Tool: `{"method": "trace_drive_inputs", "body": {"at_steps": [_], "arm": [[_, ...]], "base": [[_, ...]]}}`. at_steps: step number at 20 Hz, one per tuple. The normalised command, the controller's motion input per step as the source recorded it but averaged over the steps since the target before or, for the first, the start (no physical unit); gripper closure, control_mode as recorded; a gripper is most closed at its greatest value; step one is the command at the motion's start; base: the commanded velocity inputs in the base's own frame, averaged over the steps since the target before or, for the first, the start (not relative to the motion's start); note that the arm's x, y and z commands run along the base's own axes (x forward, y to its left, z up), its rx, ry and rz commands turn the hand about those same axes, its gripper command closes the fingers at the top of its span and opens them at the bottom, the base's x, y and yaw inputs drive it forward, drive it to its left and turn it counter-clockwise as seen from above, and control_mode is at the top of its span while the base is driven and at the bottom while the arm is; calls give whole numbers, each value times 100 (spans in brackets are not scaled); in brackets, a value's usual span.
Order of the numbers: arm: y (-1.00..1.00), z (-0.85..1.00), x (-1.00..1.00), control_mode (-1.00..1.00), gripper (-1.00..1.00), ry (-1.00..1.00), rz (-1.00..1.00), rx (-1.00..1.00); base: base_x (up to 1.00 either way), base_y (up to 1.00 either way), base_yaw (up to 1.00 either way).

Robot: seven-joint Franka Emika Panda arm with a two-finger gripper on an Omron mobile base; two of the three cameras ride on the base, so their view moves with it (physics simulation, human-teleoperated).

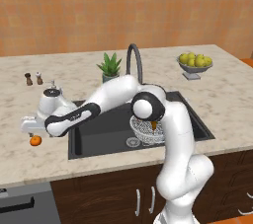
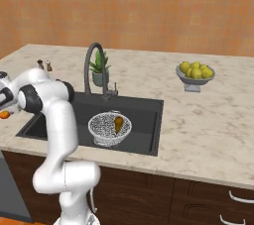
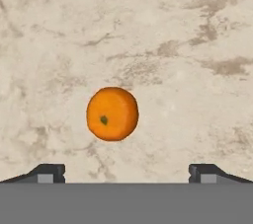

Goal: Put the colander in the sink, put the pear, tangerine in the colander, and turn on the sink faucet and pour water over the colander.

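The tangerine [image 3: 112, 113] lies on the marble counter, straight below my gripper [image 3: 127, 174], whose fingertips [image 3: 47, 173] stand wide apart with nothing between them. In the left base view the gripper [image 1: 31, 132] hovers just above the tangerine [image 1: 35, 140], left of the sink [image 1: 99, 129]. The mesh colander [image 1: 147, 130] sits in the basin with the pear [image 1: 155, 125] inside it. The right base view has the colander [image 2: 110, 127], the pear [image 2: 118, 123] and the tangerine [image 2: 4, 115] at the left edge. Behind the basin rises the dark faucet [image 1: 134, 62], with no water running.
A potted plant [image 1: 109, 67] stands beside the faucet. Two small shakers [image 1: 33, 78] sit at the back left. A grey footed bowl of yellow-green fruit [image 1: 195, 63] is at the back right. My forearm stretches over the sink's left rim.
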Motion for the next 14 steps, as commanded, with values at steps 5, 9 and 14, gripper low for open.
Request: {"method": "trace_drive_inputs", "body": {"at_steps": [5,9,14], "arm": [[45,-39,34,-100,-100,0,0,-19],[7,-59,26,-100,-100,-1,0,-16],[0,-59,16,-100,100,-1,0,-13]], "base": [[0,0,0],[0,0,0],[0,0,0]]}}
